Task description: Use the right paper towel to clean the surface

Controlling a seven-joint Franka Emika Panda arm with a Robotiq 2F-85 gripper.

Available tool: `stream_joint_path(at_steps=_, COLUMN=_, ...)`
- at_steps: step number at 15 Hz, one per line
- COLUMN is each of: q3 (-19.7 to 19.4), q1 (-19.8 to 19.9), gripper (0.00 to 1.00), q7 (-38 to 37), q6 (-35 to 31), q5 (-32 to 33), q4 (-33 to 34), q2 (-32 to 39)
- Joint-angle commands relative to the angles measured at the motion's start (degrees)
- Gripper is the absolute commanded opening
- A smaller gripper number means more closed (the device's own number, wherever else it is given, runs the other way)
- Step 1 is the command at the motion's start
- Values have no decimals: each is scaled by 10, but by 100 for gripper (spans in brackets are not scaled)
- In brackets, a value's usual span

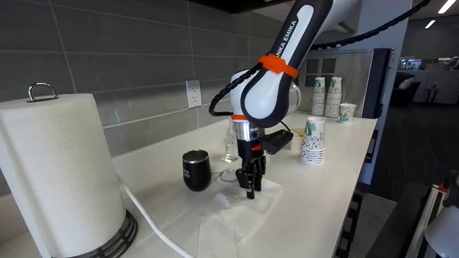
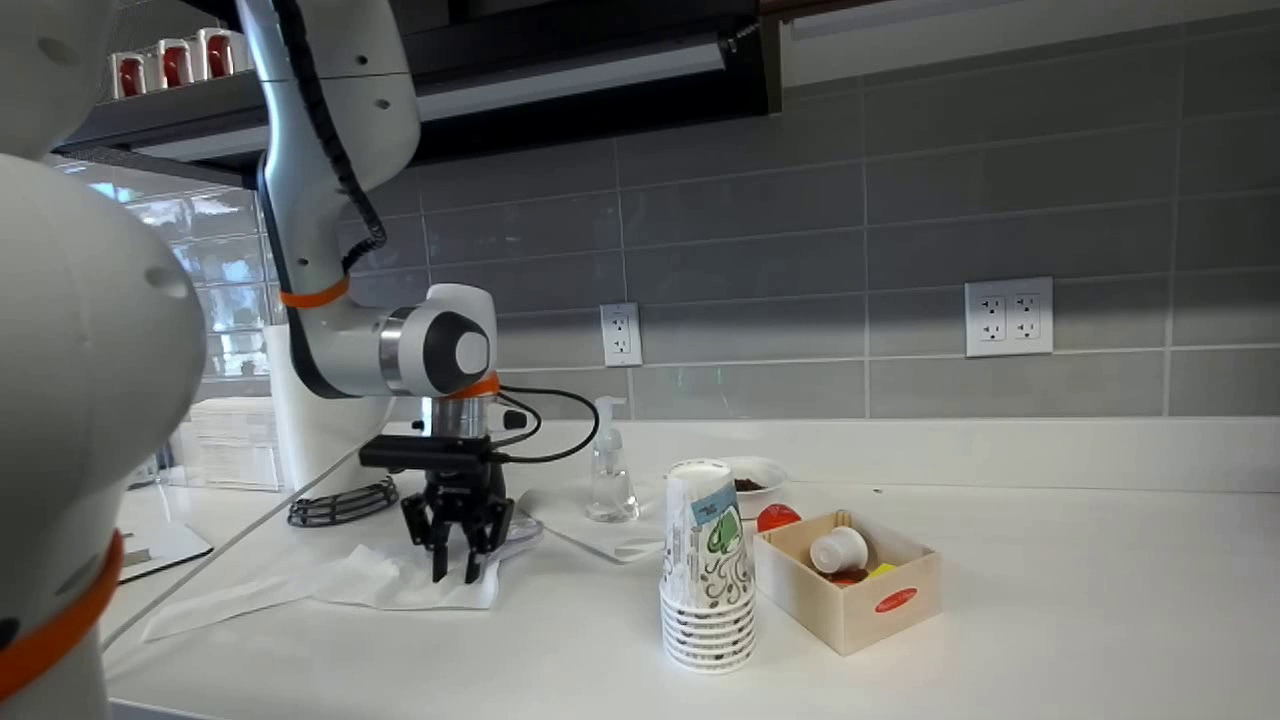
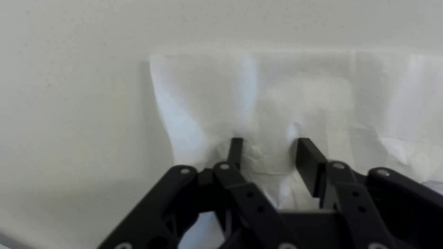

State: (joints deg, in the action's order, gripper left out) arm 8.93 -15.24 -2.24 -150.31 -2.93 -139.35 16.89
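A thin white paper towel (image 1: 251, 216) lies wrinkled on the off-white countertop (image 1: 304, 204); it also shows in an exterior view (image 2: 400, 590) and the wrist view (image 3: 204, 100). Another white sheet (image 1: 216, 238) lies against it nearer the roll. My gripper (image 1: 254, 193) points straight down over the towel, with its fingertips at or just above it. In the wrist view the gripper (image 3: 270, 140) has its two fingers apart, with creased towel showing below and between them. Contact with the towel is hard to tell. Small dark specks show on the countertop in the wrist view.
A paper towel roll (image 1: 61, 172) stands on a wire holder. Near the gripper are a black tumbler (image 1: 197, 171), a clear lid (image 1: 228, 175) and a soap bottle (image 2: 611, 470). A paper cup stack (image 2: 708, 570) and a wooden box (image 2: 850, 585) stand farther along.
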Motion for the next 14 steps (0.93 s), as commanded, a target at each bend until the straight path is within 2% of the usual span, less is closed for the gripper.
stream_joint_path(at_steps=1, q3=3, q1=5, gripper=14, q7=-17, q6=-13, q5=15, q4=7, q2=12)
stream_joint_path(at_steps=3, q3=2, q1=4, gripper=1, q7=-20, q6=-14, q5=17, q4=7, q2=11)
stream_joint_path(at_steps=8, q3=2, q1=4, gripper=0, q7=-22, q6=-17, q5=20, q4=9, q2=9)
stream_joint_path(at_steps=11, q3=2, q1=-5, gripper=0, q7=-19, q6=-23, q5=43, q4=20, q2=20)
stream_joint_path(at_steps=14, q3=37, q1=11, gripper=0, q7=29, q6=-30, q5=9, q4=27, q2=31)
